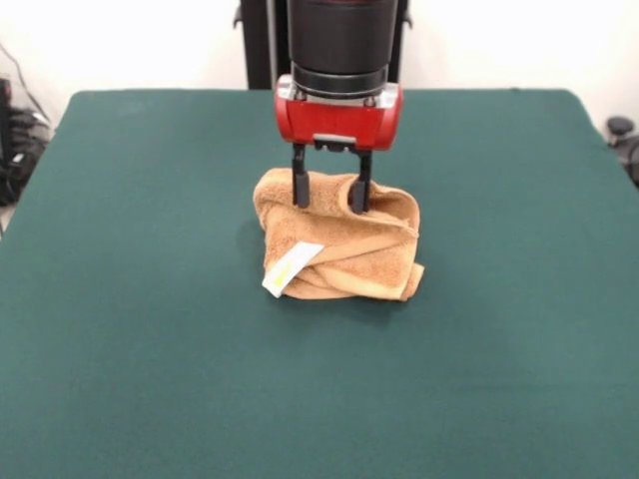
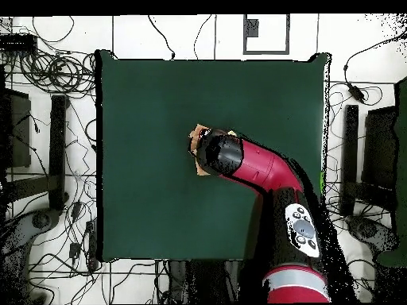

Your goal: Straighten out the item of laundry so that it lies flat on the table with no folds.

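The orange-tan towel (image 1: 339, 249) lies crumpled in a twisted, folded heap at the middle of the green table (image 1: 150, 349). Its white care label with yellow print (image 1: 291, 267) hangs out at the heap's front left. My gripper (image 1: 330, 200) comes straight down onto the top of the heap. Its two black fingers (image 1: 300, 188) stand apart, with their tips down in the towel's upper folds. In the overhead view my arm (image 2: 254, 167) covers the gripper and most of the towel. Only the towel's edge (image 2: 195, 141) shows beside the wrist.
Green table surface surrounds the towel on all sides in both views. Cables and dark equipment lie on the floor (image 2: 48, 119) around the table (image 2: 143, 95).
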### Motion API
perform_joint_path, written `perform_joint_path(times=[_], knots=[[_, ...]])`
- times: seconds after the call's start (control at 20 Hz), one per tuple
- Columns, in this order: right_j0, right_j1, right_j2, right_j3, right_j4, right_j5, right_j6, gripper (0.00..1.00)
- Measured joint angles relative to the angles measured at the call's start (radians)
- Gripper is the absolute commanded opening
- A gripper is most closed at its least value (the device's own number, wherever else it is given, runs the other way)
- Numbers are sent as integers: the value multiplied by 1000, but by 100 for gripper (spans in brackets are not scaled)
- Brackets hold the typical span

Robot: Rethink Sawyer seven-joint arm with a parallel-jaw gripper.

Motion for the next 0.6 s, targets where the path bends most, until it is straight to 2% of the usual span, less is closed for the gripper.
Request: perform_joint_path(times=[0.6], knots=[[-39,-40,21,-1,-53,-7,0,100]])
